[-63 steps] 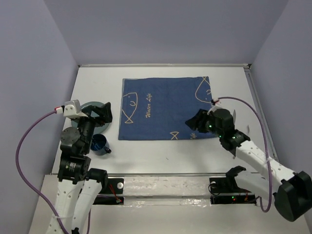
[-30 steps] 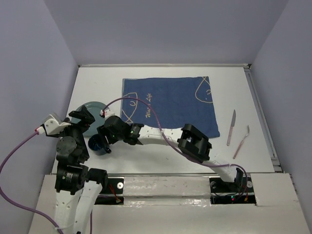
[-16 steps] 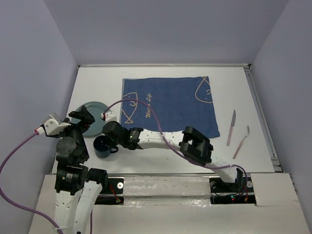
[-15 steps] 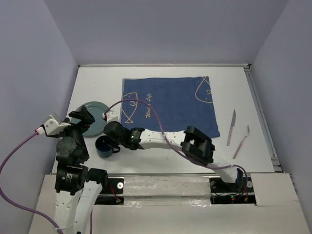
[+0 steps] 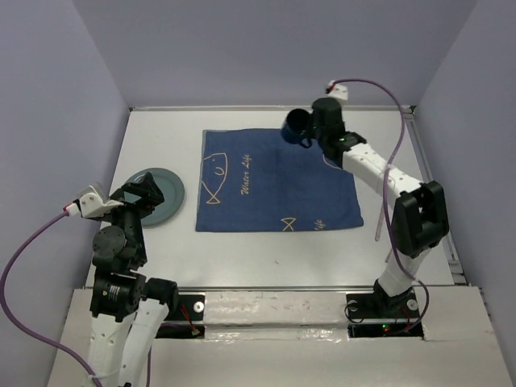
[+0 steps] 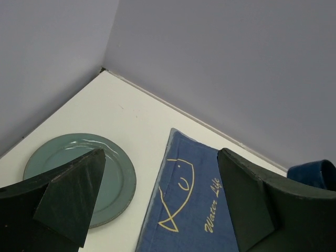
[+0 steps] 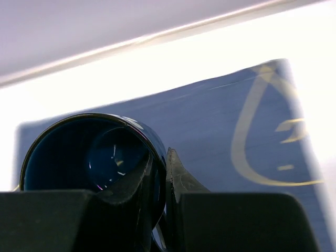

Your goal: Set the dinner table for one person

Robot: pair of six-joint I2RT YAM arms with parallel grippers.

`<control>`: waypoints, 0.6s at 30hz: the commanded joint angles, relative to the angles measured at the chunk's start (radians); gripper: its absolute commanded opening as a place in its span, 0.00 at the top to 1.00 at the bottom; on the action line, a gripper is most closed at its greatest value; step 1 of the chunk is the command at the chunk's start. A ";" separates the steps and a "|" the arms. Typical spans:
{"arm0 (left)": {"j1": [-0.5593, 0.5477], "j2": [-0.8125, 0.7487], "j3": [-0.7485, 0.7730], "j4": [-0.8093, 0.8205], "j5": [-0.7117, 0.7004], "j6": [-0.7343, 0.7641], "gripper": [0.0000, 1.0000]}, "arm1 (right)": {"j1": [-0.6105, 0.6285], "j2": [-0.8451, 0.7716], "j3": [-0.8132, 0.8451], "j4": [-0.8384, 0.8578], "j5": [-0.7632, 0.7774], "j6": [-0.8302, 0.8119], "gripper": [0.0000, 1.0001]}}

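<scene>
Mug-placing step: blue mug (image 5: 294, 126), rim pinched by right claw (image 5: 310, 129), held over cloth (image 5: 274, 181) far edge; left claw (image 6: 160, 197) gaping, empty; next probably lowering it upright, then releasing.

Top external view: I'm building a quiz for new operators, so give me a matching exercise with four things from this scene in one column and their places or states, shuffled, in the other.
Things
1. mug
2. plate
3. cloth
4. left gripper

Places or states
A. lies flat mid-table, dark blue with fish outlines
B. pinched by its wall in the right gripper, near the cloth's far edge
C. rests on the dinner table, left of the cloth
D. open and holding nothing, by the plate

Pairs: 1-B, 2-C, 3-A, 4-D
</scene>
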 commanded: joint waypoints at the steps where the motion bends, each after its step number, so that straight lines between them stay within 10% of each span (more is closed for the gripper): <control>1: -0.018 0.031 0.000 0.070 0.067 0.026 0.01 | -0.142 0.004 0.018 0.026 -0.047 -0.038 1.00; 18: -0.030 0.080 0.002 0.078 0.121 0.030 0.01 | -0.391 0.356 0.378 -0.117 -0.155 -0.096 1.00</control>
